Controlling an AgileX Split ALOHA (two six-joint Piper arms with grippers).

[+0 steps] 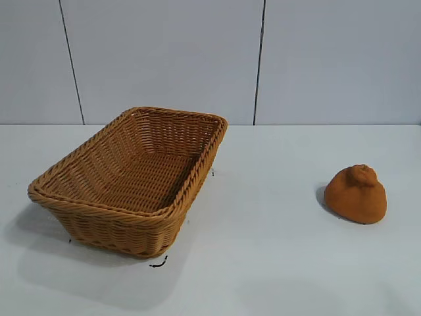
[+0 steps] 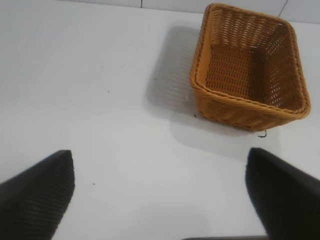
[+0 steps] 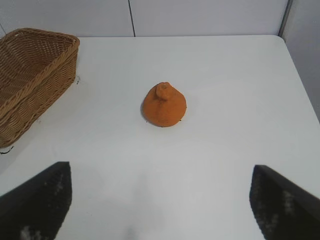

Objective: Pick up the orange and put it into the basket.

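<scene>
The orange (image 1: 356, 193), a dull orange-brown dome with a knobbly bump on top, rests on the white table at the right; the right wrist view shows the orange (image 3: 164, 105) some way ahead of my right gripper (image 3: 161, 170), which is open and empty. The tan wicker basket (image 1: 66, 195) stands at the left and nothing lies in it. In the left wrist view the basket (image 2: 247, 108) is ahead and off to one side of my left gripper (image 2: 160, 160), open with only bare table between its fingers. Neither arm appears in the exterior view.
The white table (image 1: 263, 263) runs back to a pale panelled wall (image 1: 164, 59). A small black mark (image 1: 158, 264) lies by the basket's near corner. The table's edge (image 3: 300, 75) runs past the orange in the right wrist view.
</scene>
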